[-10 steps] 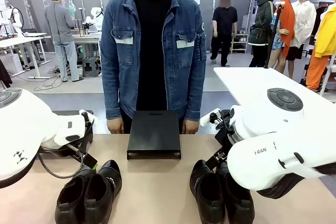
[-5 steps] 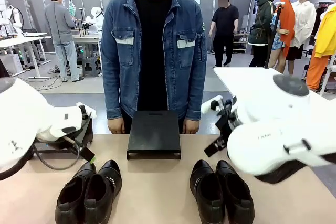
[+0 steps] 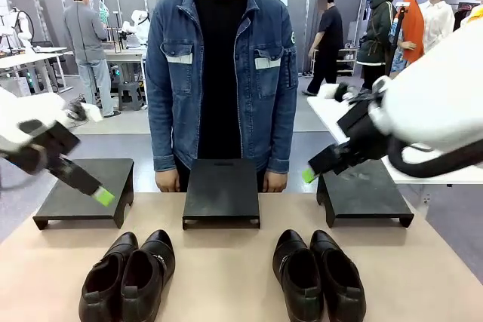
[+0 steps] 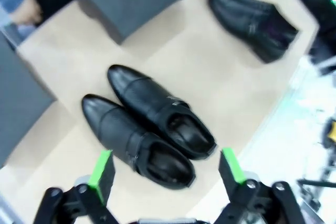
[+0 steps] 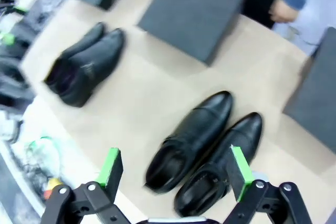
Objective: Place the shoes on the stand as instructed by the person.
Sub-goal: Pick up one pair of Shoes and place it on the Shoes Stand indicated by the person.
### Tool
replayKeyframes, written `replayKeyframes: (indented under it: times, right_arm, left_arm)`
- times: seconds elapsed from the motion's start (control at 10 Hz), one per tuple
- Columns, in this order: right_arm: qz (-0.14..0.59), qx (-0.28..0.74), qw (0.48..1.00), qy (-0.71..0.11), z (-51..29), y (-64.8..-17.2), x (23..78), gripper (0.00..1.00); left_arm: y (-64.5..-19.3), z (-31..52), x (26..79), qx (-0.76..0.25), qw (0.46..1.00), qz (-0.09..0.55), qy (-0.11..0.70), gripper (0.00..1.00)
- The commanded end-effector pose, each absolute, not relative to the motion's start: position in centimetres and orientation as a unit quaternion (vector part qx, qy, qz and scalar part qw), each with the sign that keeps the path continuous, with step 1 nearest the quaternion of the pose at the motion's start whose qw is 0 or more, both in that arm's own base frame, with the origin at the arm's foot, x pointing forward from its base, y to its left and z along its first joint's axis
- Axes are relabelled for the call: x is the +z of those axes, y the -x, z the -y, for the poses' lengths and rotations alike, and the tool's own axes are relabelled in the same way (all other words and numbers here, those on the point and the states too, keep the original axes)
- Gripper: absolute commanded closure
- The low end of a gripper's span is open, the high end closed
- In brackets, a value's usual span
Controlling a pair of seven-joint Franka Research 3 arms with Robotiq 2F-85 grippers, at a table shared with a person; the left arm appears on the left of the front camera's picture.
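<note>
The left arm (image 3: 30, 111) and right arm (image 3: 438, 88) are smooth, rounded white shells, with a thick black cable (image 3: 441, 167) looping under the right one. The left gripper (image 3: 103, 197) and right gripper (image 3: 308, 175) are black with bright green pads (image 4: 102, 166).

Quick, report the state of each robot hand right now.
Left hand: open, holding nothing.
Right hand: open, holding nothing.
</note>
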State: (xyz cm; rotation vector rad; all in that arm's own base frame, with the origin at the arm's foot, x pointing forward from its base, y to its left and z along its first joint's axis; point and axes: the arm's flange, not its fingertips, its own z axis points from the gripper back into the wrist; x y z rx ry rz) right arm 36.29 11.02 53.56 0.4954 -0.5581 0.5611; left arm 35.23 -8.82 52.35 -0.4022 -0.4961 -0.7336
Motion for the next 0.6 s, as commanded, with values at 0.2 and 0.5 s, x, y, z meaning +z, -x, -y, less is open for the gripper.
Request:
replayKeyframes:
  times: [0.2, 0.5]
  right_arm:
    - [0.217, 0.238, 0.830, -0.456, 4.5, -33.4, 53.8, 0.00]
    - [0.247, 0.180, 0.798, -0.519, 12.2, -30.1, 52.1, 0.00]
  left_arm:
    - [-32.2, -4.8, 54.9, -0.349, 0.814, 0.217, 0.410, 0.00]
    - [-28.6, -14.6, 52.7, -0.259, 0.773, 0.242, 0.526, 0.00]
